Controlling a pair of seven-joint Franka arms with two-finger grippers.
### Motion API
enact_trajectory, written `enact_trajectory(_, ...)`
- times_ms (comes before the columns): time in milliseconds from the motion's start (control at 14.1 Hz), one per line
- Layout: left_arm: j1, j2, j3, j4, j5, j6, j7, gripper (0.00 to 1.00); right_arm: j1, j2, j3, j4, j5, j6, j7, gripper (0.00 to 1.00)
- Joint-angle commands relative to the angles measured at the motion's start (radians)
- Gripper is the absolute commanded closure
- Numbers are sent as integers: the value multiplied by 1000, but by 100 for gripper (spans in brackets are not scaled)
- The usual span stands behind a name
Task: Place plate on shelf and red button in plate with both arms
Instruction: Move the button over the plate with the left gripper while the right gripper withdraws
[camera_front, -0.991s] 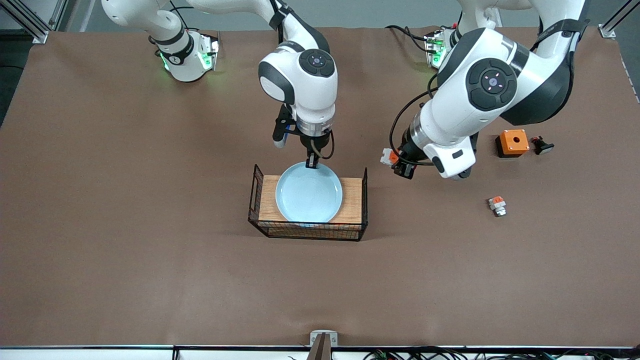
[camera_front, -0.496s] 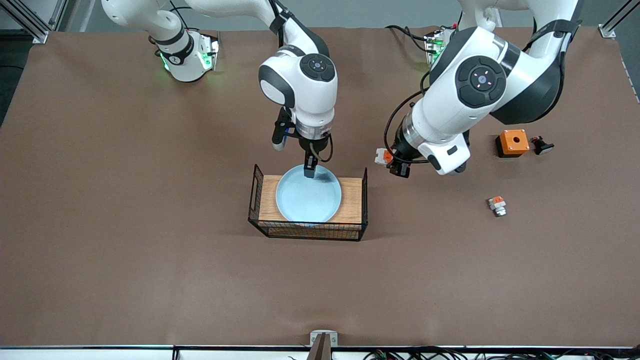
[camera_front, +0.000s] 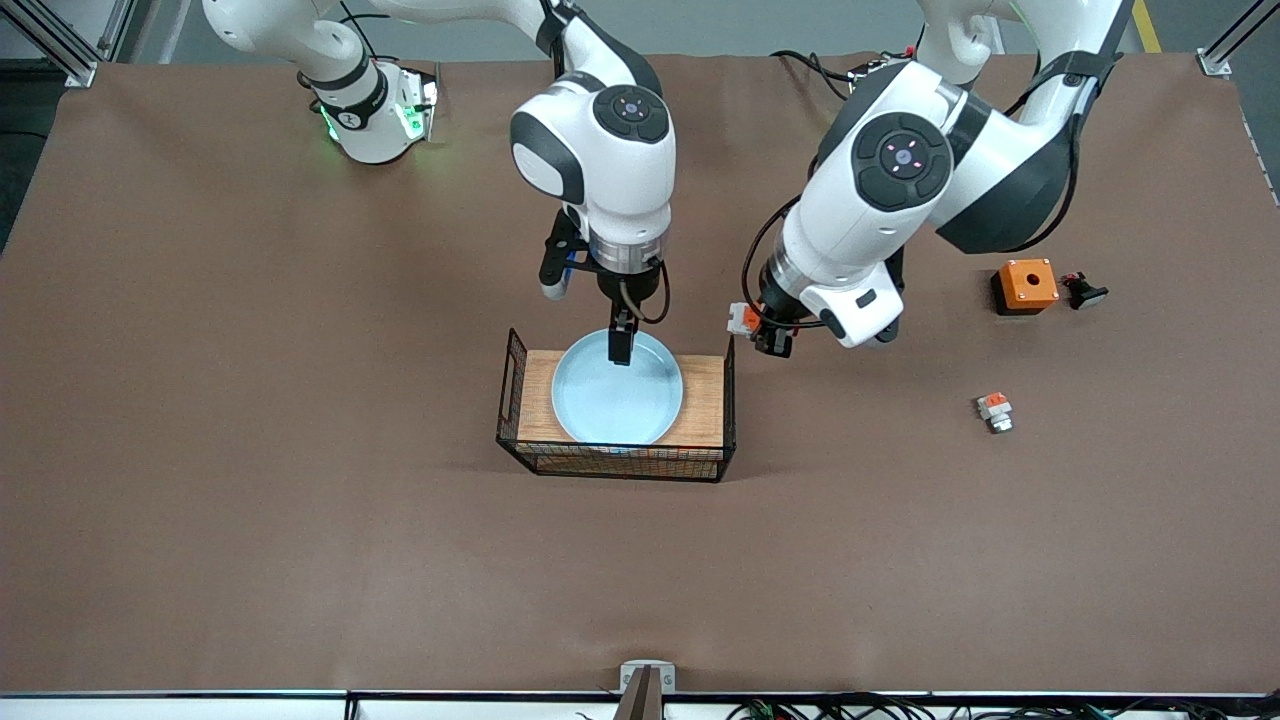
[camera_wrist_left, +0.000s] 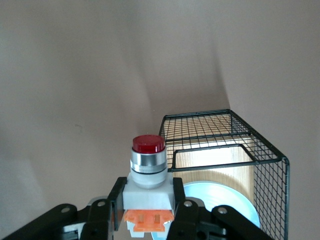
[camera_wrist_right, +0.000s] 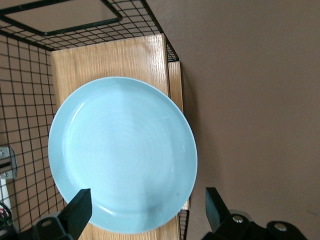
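Observation:
The pale blue plate (camera_front: 617, 390) lies flat on the wooden top (camera_front: 703, 395) of the wire rack, also seen in the right wrist view (camera_wrist_right: 122, 155). My right gripper (camera_front: 620, 345) hangs open over the plate's rim on the robots' side, its fingers (camera_wrist_right: 80, 207) wide apart and holding nothing. My left gripper (camera_front: 762, 330) is shut on the red button (camera_front: 742, 318), in the air just off the rack's end wall toward the left arm's end. In the left wrist view the button (camera_wrist_left: 148, 170) sits between the pads, red cap pointing outward, orange block at the gripper (camera_wrist_left: 148, 210).
The black wire rack (camera_front: 515, 375) has raised handle ends. An orange square box (camera_front: 1024, 285), a small black part (camera_front: 1083, 291) and a white-and-orange part with a silvery tip (camera_front: 994, 411) lie toward the left arm's end of the table.
The plate has settled flat on the rack top and my right gripper has let it go. My left gripper has carried the red button toward the rack.

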Motion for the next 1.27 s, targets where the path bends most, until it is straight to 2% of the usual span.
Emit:
enact_trajectory(0, -11, 18, 5, 32, 25, 11, -17, 70, -70, -8, 5, 69, 138, -114, -245, 0)
enact_trajectory(142, -11, 24, 4, 35, 25, 14, -17, 70, -118, -15, 7, 121, 151, -217, -392, 0)
enact_trajectory(354, -21, 32, 5, 38, 25, 17, -17, 70, -213, -54, 8, 138, 185, -341, -689, 0)
enact_trajectory(708, -101, 98, 13, 128, 28, 17, -91, 70, -381, -130, 1, 138, 197, -510, -1197, 0)
enact_trajectory(850, -161, 107, 48, 139, 28, 43, -116, 70, -452, -171, 1, 135, 199, -546, -1401, 0)
enact_trajectory(1062, -289, 142, 151, 158, 28, 129, -194, 70, -547, -203, -2, 135, 182, -631, -1729, 0)
enact_trajectory(1204, -366, 167, 218, 182, 26, 141, -206, 70, -619, -217, -4, 135, 182, -670, -1907, 0)
